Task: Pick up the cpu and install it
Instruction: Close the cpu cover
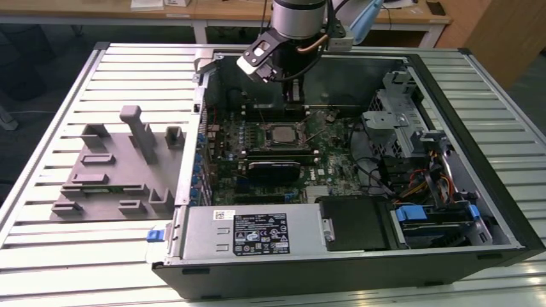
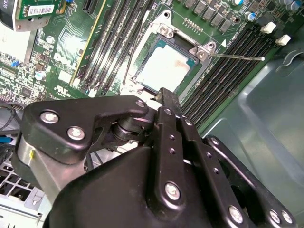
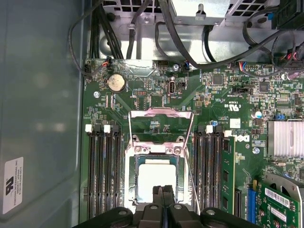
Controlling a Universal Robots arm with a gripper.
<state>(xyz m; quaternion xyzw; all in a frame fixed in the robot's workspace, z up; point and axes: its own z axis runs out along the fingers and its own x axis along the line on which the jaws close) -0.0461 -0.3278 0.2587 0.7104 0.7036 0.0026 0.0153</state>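
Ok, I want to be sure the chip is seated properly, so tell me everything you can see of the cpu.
The cpu is a small flat square chip with a pale silvery metal top that glares under the light in both wrist views. It lies flat in the socket on the green board. The socket's metal frame stands hinged open, so nothing covers it. The hand, fingers shut together, hangs over one edge; whether it touches the chip cannot be told.

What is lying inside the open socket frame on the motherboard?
The cpu lies inside the socket frame, silvery top up. In the first wrist view the gripper, jaws shut, covers one edge; whatever is beneath the chip is hidden.
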